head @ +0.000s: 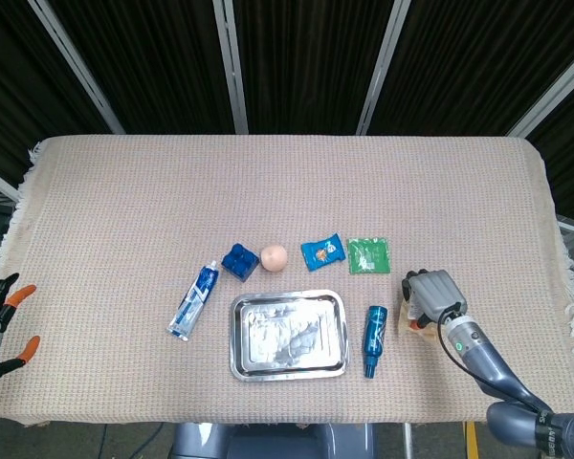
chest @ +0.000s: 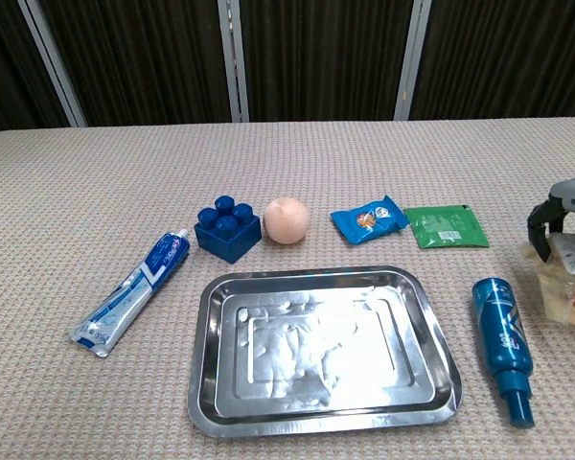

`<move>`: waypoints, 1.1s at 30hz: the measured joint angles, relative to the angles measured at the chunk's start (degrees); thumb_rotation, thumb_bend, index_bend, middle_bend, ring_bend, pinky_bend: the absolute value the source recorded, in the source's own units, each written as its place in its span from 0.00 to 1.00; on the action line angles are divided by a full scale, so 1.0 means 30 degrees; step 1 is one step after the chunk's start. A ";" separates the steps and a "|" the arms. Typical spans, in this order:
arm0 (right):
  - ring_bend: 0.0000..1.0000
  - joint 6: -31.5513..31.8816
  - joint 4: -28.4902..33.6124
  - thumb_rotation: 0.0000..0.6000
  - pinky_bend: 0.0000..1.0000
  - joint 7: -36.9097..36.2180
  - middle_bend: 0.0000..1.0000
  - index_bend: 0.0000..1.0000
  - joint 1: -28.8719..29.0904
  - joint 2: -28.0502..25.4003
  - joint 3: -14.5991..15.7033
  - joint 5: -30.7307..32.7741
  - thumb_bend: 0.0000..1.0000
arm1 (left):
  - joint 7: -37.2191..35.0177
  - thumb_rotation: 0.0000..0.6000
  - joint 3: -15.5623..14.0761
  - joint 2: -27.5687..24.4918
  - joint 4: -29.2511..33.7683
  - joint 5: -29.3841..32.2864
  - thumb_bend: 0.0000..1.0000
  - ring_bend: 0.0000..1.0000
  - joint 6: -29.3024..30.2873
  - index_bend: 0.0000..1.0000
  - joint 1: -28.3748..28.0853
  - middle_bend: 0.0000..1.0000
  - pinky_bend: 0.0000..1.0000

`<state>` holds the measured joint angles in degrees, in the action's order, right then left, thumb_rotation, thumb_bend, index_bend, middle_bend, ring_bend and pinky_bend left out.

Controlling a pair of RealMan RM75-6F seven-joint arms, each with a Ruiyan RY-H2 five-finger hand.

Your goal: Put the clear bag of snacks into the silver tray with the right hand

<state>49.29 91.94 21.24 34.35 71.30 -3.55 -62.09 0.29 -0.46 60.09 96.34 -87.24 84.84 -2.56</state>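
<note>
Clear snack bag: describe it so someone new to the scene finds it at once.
Start at the silver metal tray near the table's front edge and go right past the blue bottle lying beside it. The clear plastic bag of snacks is next, under the right hand, whose fingers curl onto it. It alone is see-through, with pale tan contents; its neighbours are opaque blue or green.

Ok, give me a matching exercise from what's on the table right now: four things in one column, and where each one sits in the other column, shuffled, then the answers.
Things:
1. toothpaste tube
2. blue bottle
3. peach ball
4. clear bag of snacks

Places:
A. under the right hand, at the table's right side
B. left of the silver tray
C. between the silver tray and the snack bag
D. beside the blue block, behind the tray

Pairs: 1-B, 2-C, 3-D, 4-A
</note>
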 measured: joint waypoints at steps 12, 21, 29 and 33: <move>0.32 0.1451 0.4231 1.00 0.50 -0.2236 0.34 0.52 0.0133 -0.1787 -0.0720 -0.4383 0.00 | 0.0463 1.00 0.0071 -0.0088 0.0367 -0.0070 0.34 0.00 -0.0142 0.15 -0.0185 0.00 0.00; 0.32 0.0113 0.4193 1.00 0.50 -0.3536 0.34 0.48 0.2178 0.0492 -0.0752 -0.7937 0.00 | 0.0594 1.00 0.0051 -0.0221 0.0439 0.0196 0.34 0.00 -0.0170 0.15 -0.0096 0.00 0.00; 0.32 -0.1464 0.3045 1.00 0.50 -0.2951 0.34 0.45 0.3878 0.2605 -0.0984 -0.7832 0.00 | 0.0601 1.00 0.0023 -0.0248 0.0398 0.0351 0.33 0.00 -0.0221 0.15 -0.0035 0.00 0.00; 0.30 -0.1845 0.2566 1.00 0.49 -0.2162 0.31 0.38 0.4203 0.3249 -0.1049 -0.7058 0.00 | 0.0532 1.00 -0.0024 -0.0238 0.0309 0.0378 0.34 0.00 -0.0189 0.15 0.0040 0.00 0.00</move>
<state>43.76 99.64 14.75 46.96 81.05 -6.70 -83.27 1.88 -0.54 59.38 97.27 -86.11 84.27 -2.44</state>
